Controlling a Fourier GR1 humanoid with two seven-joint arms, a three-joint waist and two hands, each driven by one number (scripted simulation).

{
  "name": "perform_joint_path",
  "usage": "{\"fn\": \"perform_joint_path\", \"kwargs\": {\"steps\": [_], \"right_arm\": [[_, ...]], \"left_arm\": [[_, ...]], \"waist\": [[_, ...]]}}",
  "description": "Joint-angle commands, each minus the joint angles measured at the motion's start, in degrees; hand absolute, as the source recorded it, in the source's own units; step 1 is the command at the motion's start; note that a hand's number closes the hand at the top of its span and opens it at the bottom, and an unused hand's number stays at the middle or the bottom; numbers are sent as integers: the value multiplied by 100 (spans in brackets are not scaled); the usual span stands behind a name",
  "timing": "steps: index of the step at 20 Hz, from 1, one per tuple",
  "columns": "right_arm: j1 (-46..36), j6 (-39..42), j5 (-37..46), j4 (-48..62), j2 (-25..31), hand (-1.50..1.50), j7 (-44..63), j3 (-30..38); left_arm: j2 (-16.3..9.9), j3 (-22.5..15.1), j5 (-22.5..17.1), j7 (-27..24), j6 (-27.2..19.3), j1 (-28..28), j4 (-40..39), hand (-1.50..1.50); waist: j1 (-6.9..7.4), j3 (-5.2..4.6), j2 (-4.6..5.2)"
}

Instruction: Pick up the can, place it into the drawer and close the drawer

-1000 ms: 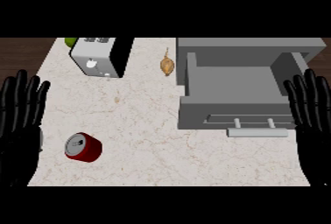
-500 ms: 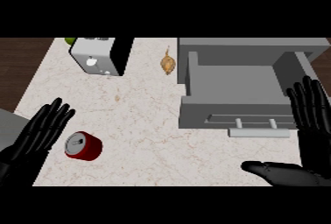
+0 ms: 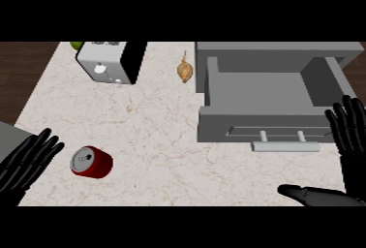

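A red can (image 3: pixel 91 162) with a silver top stands upright on the marble counter at the lower left. My left hand (image 3: pixel 27 161) sits just left of it, fingers straight and open, not touching it. The grey drawer (image 3: pixel 271 94) stands pulled open at the right, its inside bare, with a pale handle (image 3: pixel 284 145) on its front. My right hand (image 3: pixel 350 145) is at the right edge beside the drawer front, fingers straight up and thumb stretched out low.
A white and black toaster (image 3: pixel 111 62) stands at the back left with a green fruit (image 3: pixel 76 45) behind it. A brown pear-shaped item (image 3: pixel 186 71) lies left of the drawer. Dark wood floor shows beyond the counter's left edge (image 3: pixel 32 97).
My left hand has dropped lower and come closer to the can. The right hand has shifted slightly right, thumb still spread. Can and drawer have not moved.
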State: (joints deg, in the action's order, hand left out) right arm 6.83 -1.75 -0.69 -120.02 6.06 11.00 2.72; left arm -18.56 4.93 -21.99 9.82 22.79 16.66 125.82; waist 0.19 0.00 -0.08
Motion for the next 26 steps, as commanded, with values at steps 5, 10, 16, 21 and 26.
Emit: {"fn": "perform_joint_path", "kwargs": {"steps": [5, 10, 16, 21, 26], "right_arm": [[829, 385, -202, -144, -117, -150, -585, 190], [866, 698, -394, 32, 122, -150, -734, 609], [586, 809, -479, 117, 119, -150, -610, 751], [676, 732, -288, -74, -83, -150, -502, 597], [802, 849, -213, 120, -190, -150, -891, 615]], "left_arm": [[275, 346, -243, 412, 179, 180, 86, -150], [259, 748, -282, 498, 337, 84, -191, -150], [572, 705, 92, 364, 364, -450, -742, -150], [653, 759, 503, -204, 797, -524, -1531, -150], [969, 547, 1175, -515, 669, -432, -1696, -150]], "waist": [[-20, 0, 0], [-23, 1, 1], [-24, 0, 4], [-25, -2, 5], [-25, -1, 3]]}}
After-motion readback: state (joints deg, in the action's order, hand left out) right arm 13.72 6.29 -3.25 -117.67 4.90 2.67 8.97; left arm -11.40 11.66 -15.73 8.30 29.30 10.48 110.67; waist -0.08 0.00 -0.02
